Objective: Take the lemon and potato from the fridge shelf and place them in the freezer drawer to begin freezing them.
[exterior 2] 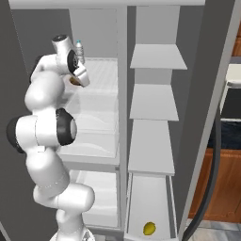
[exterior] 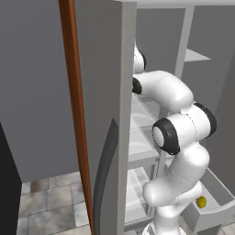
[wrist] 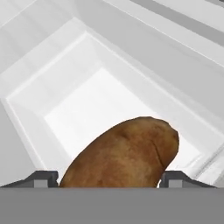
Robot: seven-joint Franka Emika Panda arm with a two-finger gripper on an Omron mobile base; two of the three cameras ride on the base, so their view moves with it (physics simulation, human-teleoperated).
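While bracketing the potato [wrist: 124,153] on the fridge shelf [wrist: 87,109], with one of the fingers [wrist: 43,178] on each side, cannot tell yet whether clamped or merely flanking it. Looks firm, dull-skinned, fairly light, unlikely to bruise; best gripped across the thick middle, not the tapering end. Farther down, lemon [exterior 2: 149,228] lying already in the freezer drawer [exterior 2: 167,207].

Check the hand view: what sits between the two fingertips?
The potato lies between the fingertips of the gripper, over the white fridge shelf, in the hand view.
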